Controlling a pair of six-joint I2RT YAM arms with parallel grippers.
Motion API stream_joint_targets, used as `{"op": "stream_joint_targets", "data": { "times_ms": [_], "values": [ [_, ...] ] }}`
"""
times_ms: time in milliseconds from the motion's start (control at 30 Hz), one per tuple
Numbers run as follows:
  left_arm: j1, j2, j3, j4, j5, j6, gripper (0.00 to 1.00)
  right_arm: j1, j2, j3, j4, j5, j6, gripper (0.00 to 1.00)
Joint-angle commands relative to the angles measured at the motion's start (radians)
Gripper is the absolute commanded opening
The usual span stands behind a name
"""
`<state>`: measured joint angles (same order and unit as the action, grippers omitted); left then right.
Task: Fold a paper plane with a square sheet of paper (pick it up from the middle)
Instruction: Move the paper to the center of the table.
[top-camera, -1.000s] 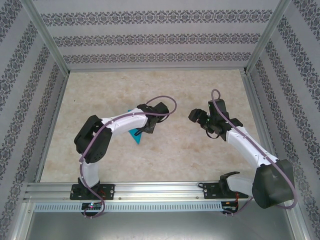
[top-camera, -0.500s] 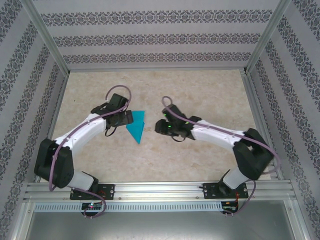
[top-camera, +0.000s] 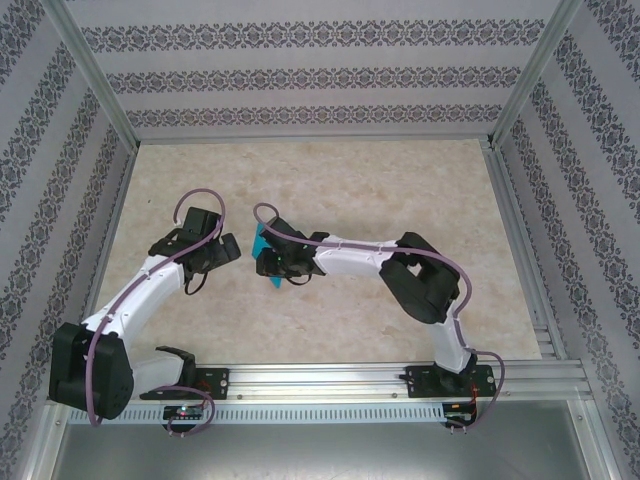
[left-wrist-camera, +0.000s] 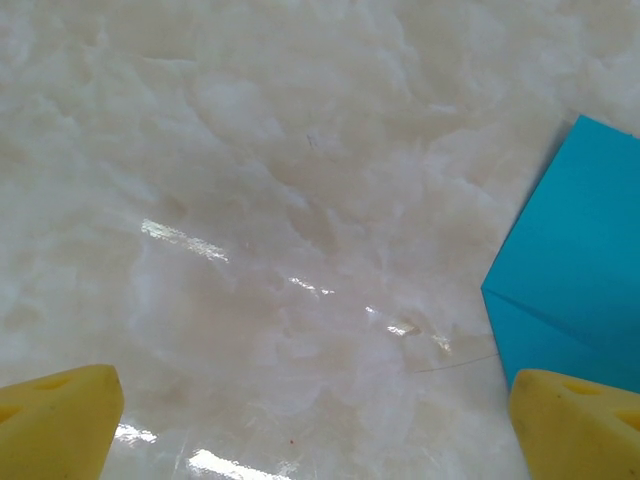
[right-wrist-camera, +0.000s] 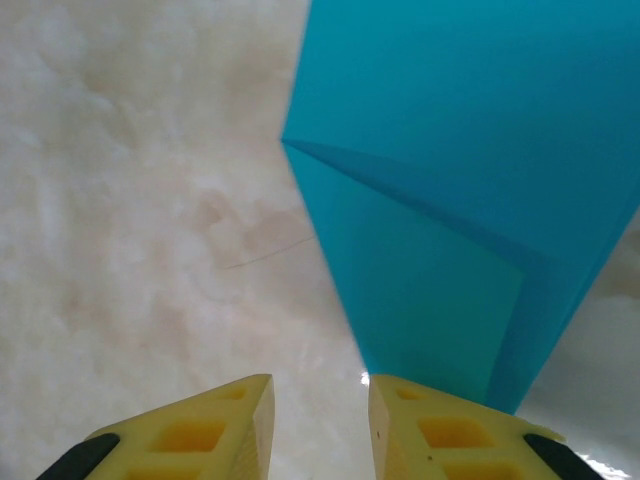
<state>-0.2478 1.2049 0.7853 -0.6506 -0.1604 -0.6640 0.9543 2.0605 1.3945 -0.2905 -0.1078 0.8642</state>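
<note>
The left gripper (top-camera: 216, 250) had pulled back off the teal paper (top-camera: 262, 242) and ended over bare table just to its left, with its jaws spread wide. The right gripper (top-camera: 273, 263) had swung across from the right side to the paper, and its jaws had drawn in to a narrow gap.

I read no text, label, brand, number or sign in any view. The paper (right-wrist-camera: 450, 150) is plain teal on every face I can see. The wall (top-camera: 300, 78) bands carry a repeating ornament, not lettering.
</note>
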Motion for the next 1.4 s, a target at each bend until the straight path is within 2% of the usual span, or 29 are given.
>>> {"op": "stream_joint_targets", "data": {
  "times_ms": [0, 300, 367, 467, 633, 733, 867, 1033, 1200, 1367],
  "values": [
    [0.015, -0.018, -0.012, 0.038, 0.03, -0.005, 0.99, -0.017, 0.029, 0.035, -0.047, -0.02, -0.043, 0.31],
    [0.014, -0.026, -0.005, 0.047, 0.097, 0.038, 0.99, -0.071, -0.007, -0.066, -0.221, -0.052, -0.301, 0.31],
    [0.014, -0.03, -0.005, 0.048, 0.126, 0.051, 0.99, -0.099, -0.042, -0.115, -0.276, -0.079, -0.401, 0.32],
    [0.013, -0.043, -0.01, 0.052, 0.16, 0.065, 0.99, -0.147, -0.108, -0.191, -0.358, -0.053, -0.53, 0.33],
    [0.014, -0.072, -0.04, 0.101, 0.247, 0.066, 0.99, -0.192, -0.258, -0.258, -0.37, -0.072, -0.641, 0.34],
    [0.012, -0.078, -0.058, 0.133, 0.312, 0.052, 0.99, -0.192, -0.327, -0.256, -0.313, -0.077, -0.591, 0.35],
    [0.0, -0.088, -0.091, 0.186, 0.381, 0.024, 1.0, -0.191, -0.378, -0.281, -0.166, 0.01, -0.334, 0.37],
    [-0.021, -0.092, -0.125, 0.245, 0.425, -0.022, 1.0, -0.174, -0.35, -0.311, -0.025, 0.103, -0.072, 0.38],
    [-0.03, -0.087, -0.129, 0.25, 0.425, -0.034, 0.99, -0.164, -0.23, -0.218, -0.062, 0.132, -0.032, 0.37],
    [-0.034, -0.087, -0.133, 0.25, 0.427, -0.042, 0.99, -0.16, -0.132, -0.17, -0.063, 0.09, -0.078, 0.37]
  ]
}}
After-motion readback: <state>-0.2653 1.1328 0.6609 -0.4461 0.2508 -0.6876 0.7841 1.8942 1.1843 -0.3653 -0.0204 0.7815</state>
